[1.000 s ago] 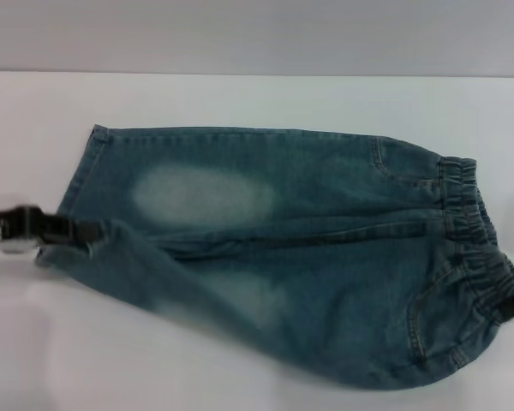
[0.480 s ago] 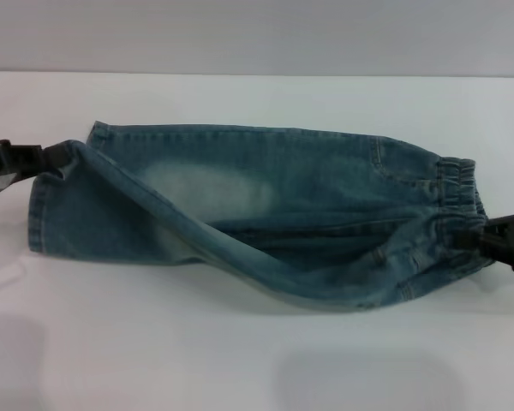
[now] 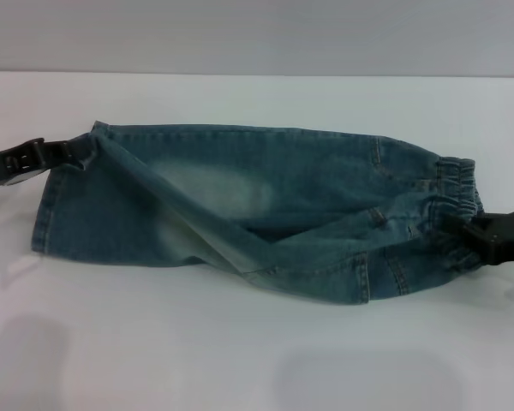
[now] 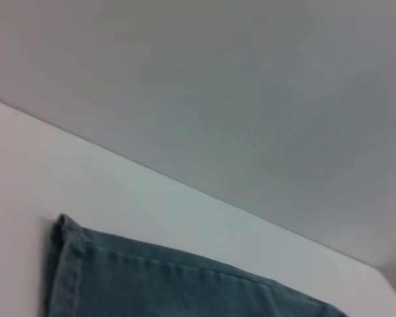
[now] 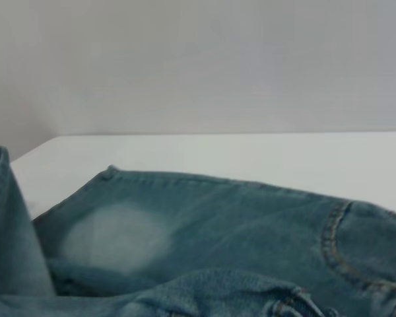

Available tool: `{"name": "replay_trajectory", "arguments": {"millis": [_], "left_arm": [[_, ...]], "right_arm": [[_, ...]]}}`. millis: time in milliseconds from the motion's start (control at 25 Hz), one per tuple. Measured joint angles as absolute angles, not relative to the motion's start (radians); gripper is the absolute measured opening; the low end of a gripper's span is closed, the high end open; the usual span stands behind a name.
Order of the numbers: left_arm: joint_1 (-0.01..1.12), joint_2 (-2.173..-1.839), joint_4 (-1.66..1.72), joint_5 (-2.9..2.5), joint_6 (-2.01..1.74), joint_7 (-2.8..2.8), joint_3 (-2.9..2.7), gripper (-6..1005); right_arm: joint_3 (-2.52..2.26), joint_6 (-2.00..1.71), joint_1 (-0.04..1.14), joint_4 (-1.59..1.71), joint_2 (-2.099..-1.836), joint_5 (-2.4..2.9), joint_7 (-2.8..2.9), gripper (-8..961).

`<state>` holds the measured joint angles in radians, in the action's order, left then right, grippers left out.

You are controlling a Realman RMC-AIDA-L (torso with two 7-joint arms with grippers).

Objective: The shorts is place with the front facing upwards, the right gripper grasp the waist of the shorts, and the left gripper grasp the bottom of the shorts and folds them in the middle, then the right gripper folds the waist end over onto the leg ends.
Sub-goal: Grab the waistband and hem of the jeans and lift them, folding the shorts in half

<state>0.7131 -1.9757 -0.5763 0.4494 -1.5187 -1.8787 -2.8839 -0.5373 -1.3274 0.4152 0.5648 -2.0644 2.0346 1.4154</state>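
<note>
Two end effectors, left (image 3: 68,154) clamped on the bottom of the shorts (image 3: 47,205) and right (image 3: 463,227) on the waist (image 3: 458,193), are now drawing the shorts' (image 3: 240,205) near half farther over on the tabletop (image 3: 240,360), nearly completing the lengthwise fold.

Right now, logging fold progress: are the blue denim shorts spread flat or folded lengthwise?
Folded lengthwise, loosely: the blue denim shorts have their near leg drawn over the far one, one pale patch showing, left gripper at the hem, right gripper at the waistband.

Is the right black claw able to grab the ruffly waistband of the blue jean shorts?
Probably yes: the right gripper already sits at the gathered waistband of the shorts, nothing between them.
</note>
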Motion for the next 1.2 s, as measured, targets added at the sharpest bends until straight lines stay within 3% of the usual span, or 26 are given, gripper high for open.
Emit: {"name": "replay_trajectory", "arguments": {"millis": [600,1200], "left_arm": [[0.763,-2.020,-0.576,0.444,-1.306,-1.780,-2.884,117],[0.774,-2.013,-0.586,0.446,-1.237,-1.752,-2.884,122]], "right_arm": [[-0.510,-1.242,0.419,0.447,-2.066,1.846,1.243,3],[-0.499,-1.284,0.407,0.456,-2.063,1.738,1.219,4]]}}
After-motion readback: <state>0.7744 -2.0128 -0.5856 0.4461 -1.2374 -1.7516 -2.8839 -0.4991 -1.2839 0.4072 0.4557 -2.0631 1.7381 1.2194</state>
